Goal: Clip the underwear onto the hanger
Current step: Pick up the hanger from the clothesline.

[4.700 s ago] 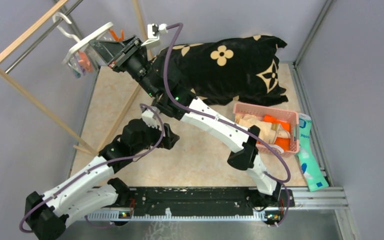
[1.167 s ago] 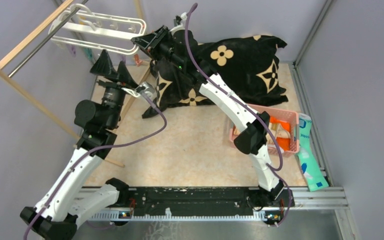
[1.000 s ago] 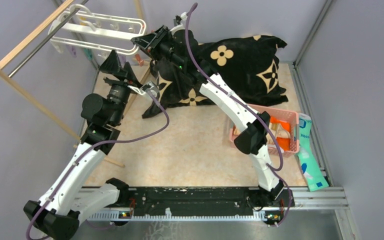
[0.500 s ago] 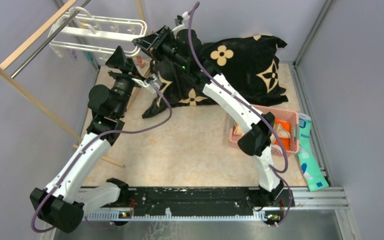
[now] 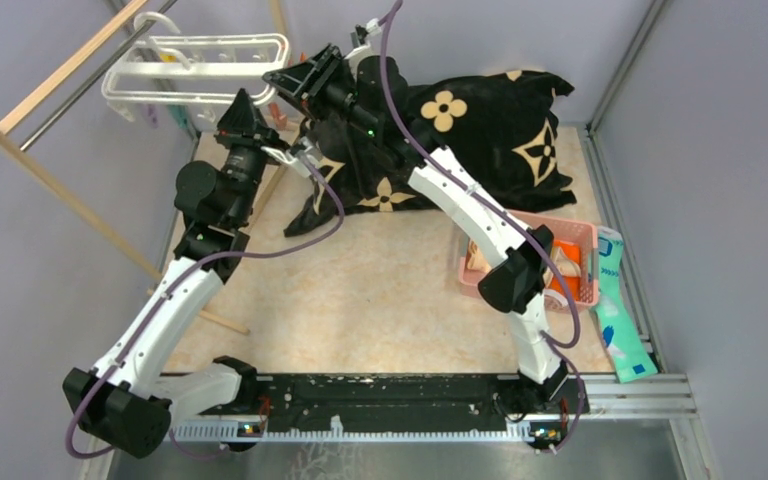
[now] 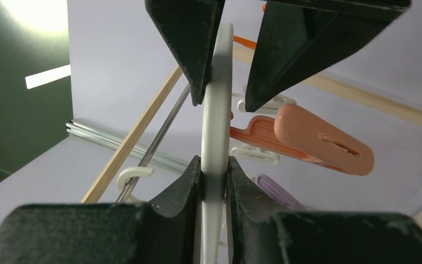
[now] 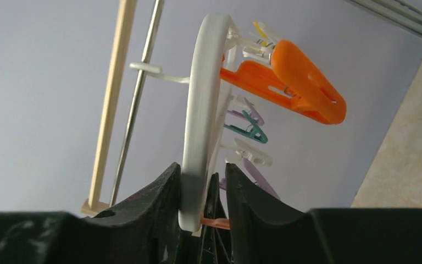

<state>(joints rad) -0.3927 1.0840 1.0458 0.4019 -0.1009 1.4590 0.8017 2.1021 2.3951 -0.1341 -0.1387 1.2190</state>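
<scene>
At the upper left of the top view, the hanger (image 5: 215, 42) is hanging by its hook from the rack (image 5: 60, 62), and both arms are reaching up to the end nearest mid-frame. Seen from its wrist camera, the left gripper (image 6: 215, 170) is pinching the white rail, with fingers pressing on both sides. The right gripper (image 7: 203, 181) is straddling the same rail with jaws clearly wider than it. One finger is touching and the other is showing a clear gap, so it is not gripping. An orange clip (image 7: 302, 82) is dangling just beside the rail. Pale cloth, likely the underwear (image 5: 474, 260), is lying in the basket (image 5: 570, 220) at the right, well apart from the hanger. My reading is that the frame is being steadied. The left pinch should be holding it level so the hook is not lifting off. The right gripper should be backing straight out, clear of the clips.
</scene>
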